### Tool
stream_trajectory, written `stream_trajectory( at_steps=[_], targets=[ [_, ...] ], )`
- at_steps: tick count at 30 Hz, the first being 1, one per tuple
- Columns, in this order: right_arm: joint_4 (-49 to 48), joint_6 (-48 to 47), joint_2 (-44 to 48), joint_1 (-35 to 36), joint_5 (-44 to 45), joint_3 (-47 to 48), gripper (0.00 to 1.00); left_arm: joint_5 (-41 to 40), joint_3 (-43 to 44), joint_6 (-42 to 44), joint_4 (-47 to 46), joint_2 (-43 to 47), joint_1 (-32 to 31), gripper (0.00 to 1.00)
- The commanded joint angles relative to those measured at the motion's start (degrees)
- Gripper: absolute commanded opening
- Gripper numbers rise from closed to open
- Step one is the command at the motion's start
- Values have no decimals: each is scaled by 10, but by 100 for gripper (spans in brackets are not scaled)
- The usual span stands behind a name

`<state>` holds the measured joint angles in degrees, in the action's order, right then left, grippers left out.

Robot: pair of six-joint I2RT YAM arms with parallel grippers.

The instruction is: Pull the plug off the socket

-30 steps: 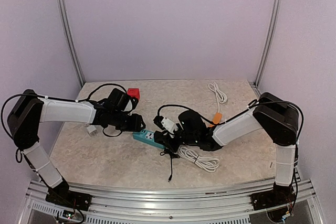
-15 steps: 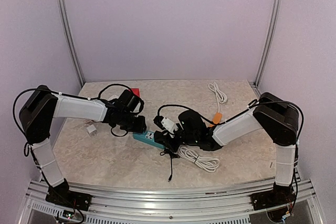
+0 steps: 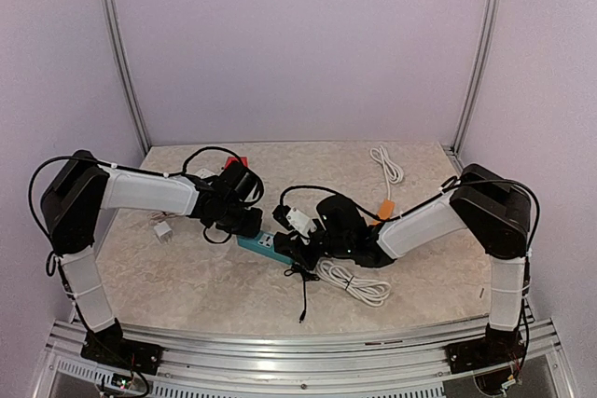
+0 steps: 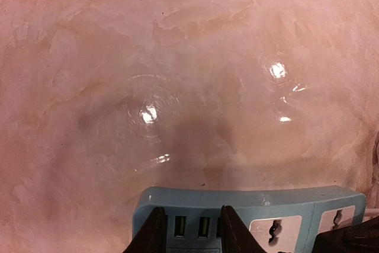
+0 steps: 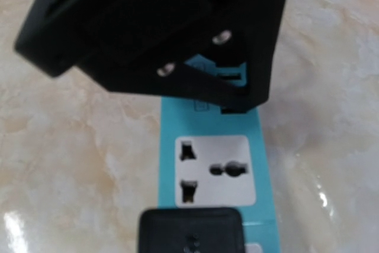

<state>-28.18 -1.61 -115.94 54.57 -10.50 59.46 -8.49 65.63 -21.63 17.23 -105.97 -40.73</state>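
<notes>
A teal power strip point(image 3: 264, 245) lies on the marble table. A black plug point(image 5: 189, 229) sits in it, next to a free white socket point(image 5: 216, 170). My left gripper point(image 3: 247, 223) is down on the strip's left end. Its fingers stand a little apart on either side of the USB ports point(image 4: 192, 232), over the strip point(image 4: 254, 205). My right gripper point(image 3: 300, 247) is down on the plug. The plug fills the bottom of the right wrist view, and the fingers themselves do not show. The left gripper point(image 5: 160, 28) looms at the top of that view.
A red block point(image 3: 237, 164) lies behind the left gripper. A coiled white cable point(image 3: 354, 284) and a thin black cable point(image 3: 301, 291) lie in front of the right arm. Another white cable point(image 3: 387, 167) lies at the back right. A small white adapter point(image 3: 162, 228) lies at the left.
My left gripper has turned a little and closed partway over the strip's left end. The right arm and the plug have not moved.
</notes>
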Motion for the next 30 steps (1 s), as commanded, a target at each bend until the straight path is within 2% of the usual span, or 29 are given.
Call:
stream_trajectory(
  at_steps=[1, 23, 30],
  targets=[
    [45, 2, 6, -4, -6, 11, 14, -16, 1, 7, 47, -28, -4, 31],
    [63, 12, 66, -4, -30, 34, 12, -40, -9, -1, 52, -63, -14, 27],
    [51, 35, 90, -8, -32, 4, 12, -59, -6, -1, 39, -23, -13, 48]
  ],
)
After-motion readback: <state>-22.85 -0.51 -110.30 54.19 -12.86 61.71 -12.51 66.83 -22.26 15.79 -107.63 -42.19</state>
